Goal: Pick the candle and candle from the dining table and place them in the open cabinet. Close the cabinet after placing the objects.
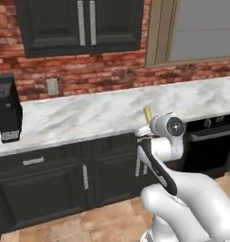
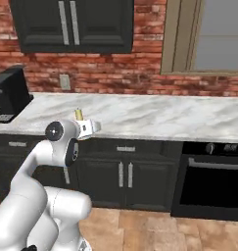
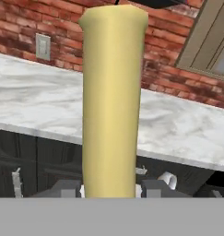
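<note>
Pale-yellow candle clamped upright in your gripper, in front of the marble counter.

Going left to right in the left base view, you have the black coffee machine at the counter's far left, the wall outlet on the brick, the black wall cabinet above with both doors shut and its top cut off by the frame, then the candle's tip poking up behind the arm's wrist, which hides the rest of it; the oven sits far right; in the hand view the candle's long axis runs straight up, wick end uppermost and just clipped, its base hidden between the two dark fingertips closed on it.
</note>
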You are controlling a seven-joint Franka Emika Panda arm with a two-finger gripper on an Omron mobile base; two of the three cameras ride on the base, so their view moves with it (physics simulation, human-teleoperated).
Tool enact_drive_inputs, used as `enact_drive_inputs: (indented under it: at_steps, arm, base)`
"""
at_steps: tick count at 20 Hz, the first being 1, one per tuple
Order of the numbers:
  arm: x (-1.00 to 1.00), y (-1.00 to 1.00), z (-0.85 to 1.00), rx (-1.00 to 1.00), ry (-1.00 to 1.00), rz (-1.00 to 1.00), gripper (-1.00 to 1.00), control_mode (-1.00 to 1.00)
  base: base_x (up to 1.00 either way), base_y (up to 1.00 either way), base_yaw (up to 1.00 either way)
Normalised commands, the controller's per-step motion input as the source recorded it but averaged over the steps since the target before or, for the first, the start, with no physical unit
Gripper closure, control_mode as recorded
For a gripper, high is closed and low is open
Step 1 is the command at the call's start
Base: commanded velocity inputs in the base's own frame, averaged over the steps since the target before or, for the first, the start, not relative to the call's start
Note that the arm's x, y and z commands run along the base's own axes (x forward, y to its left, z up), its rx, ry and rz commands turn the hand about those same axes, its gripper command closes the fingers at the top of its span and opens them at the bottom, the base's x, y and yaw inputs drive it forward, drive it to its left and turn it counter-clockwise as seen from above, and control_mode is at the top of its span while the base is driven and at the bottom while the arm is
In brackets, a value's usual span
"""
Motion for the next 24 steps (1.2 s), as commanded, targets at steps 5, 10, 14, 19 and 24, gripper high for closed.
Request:
enact_drive_inputs:
  at_steps: [5,10,14,19,24]
  arm:
    - [0.00,0.00,0.00,0.00,0.00,0.00,1.00,1.00]
    - [0.00,0.00,0.00,0.00,0.00,0.00,1.00,1.00]
    - [0.00,0.00,0.00,0.00,0.00,0.00,1.00,1.00]
    - [0.00,0.00,0.00,0.00,0.00,0.00,1.00,1.00]
    - [0.00,0.00,0.00,0.00,0.00,0.00,1.00,1.00]
  base:
    - [0.01,-0.48,-0.65]
    - [0.10,-0.50,-0.65]
    - [0.37,-0.50,-0.63]
    - [0.76,-0.45,-0.57]
    - [0.98,-0.46,-0.51]
